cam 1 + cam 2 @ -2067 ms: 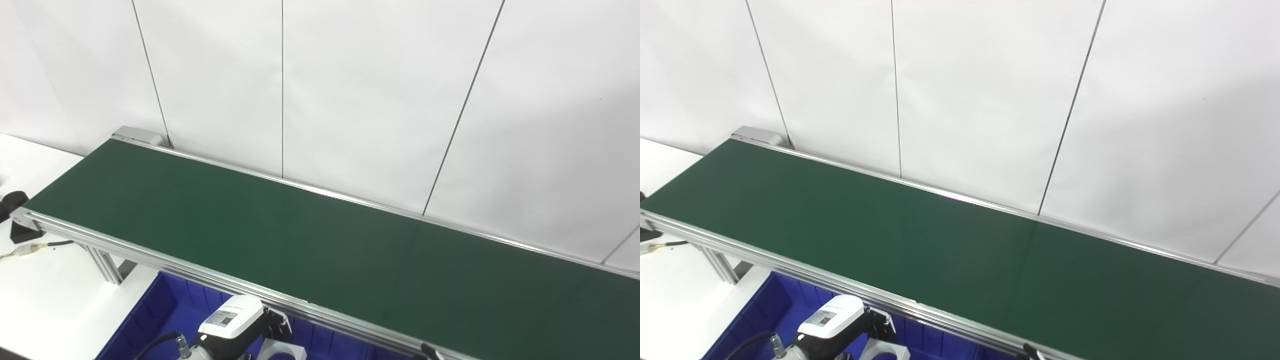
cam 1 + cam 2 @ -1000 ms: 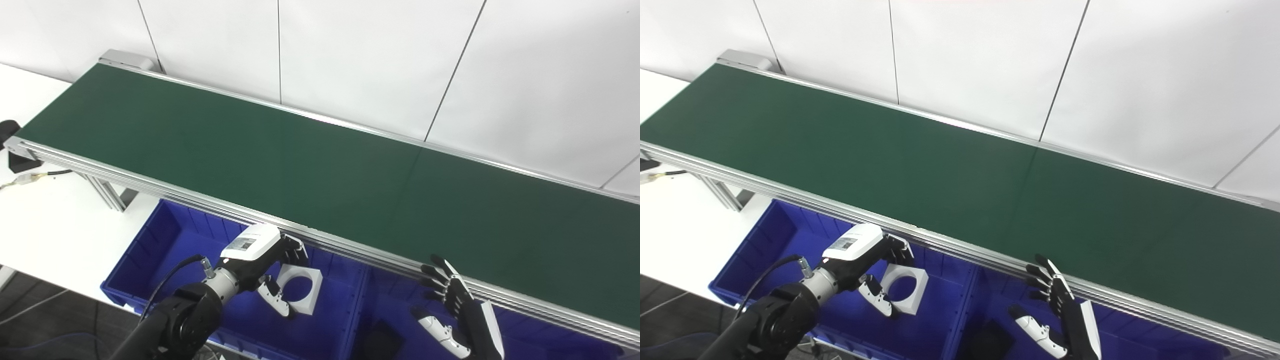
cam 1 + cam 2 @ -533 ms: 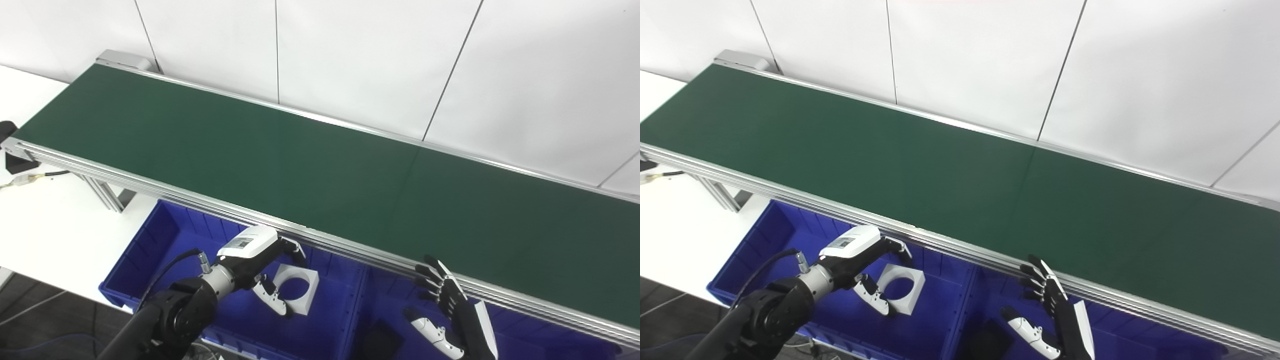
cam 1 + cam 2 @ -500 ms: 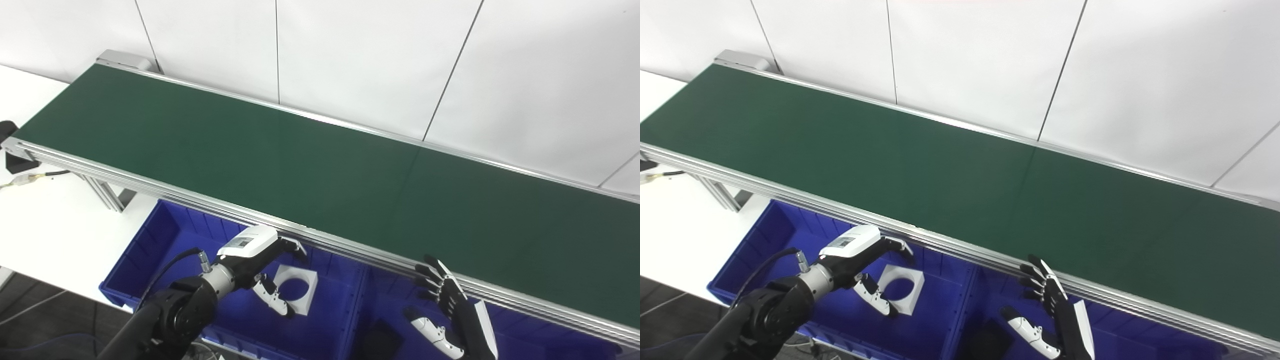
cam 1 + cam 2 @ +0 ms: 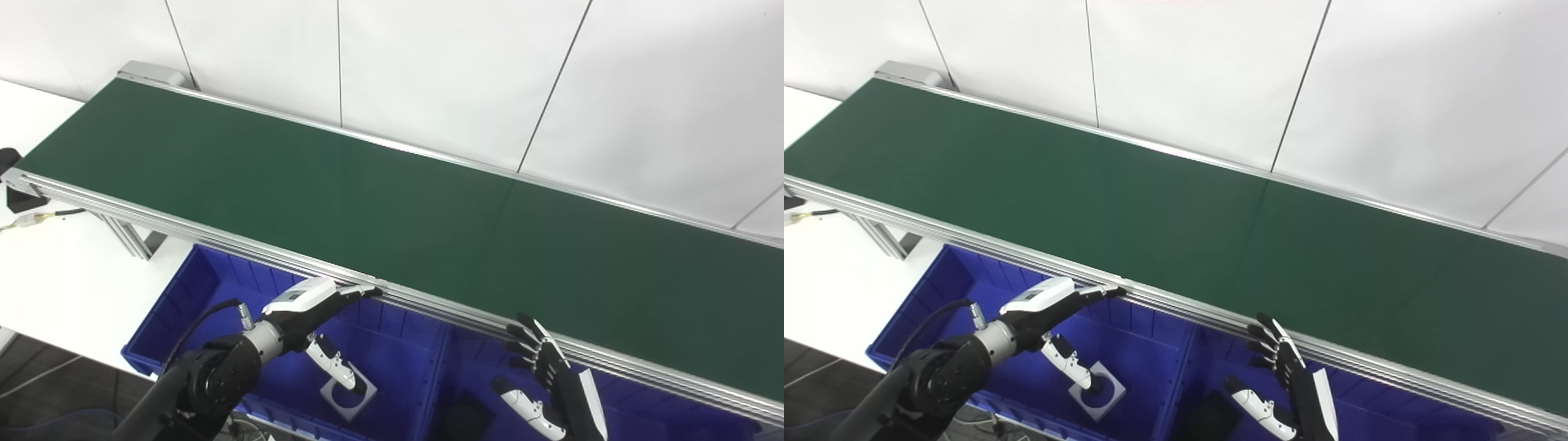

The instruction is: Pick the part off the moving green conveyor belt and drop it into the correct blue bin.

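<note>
the part (image 5: 350,392), a white square block with a round hole, lay in the left blue bin (image 5: 184,312) at lower centre, so the drop looked done. left hand (image 5: 309,306) hovered above it, fingers spread wide, holding nothing. right hand (image 5: 548,383) was open too, lower right. green conveyor belt (image 5: 367,202) carried nothing, so next was probably waiting. right blue bin (image 5: 661,416) was cut off; a dark thing (image 5: 468,416) in it was hard to make out.

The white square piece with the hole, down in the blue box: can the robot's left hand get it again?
Probably yes. The white square piece lies on the floor of the blue box, right under the open left hand. Nothing covers it; the hand would just reach down.
</note>
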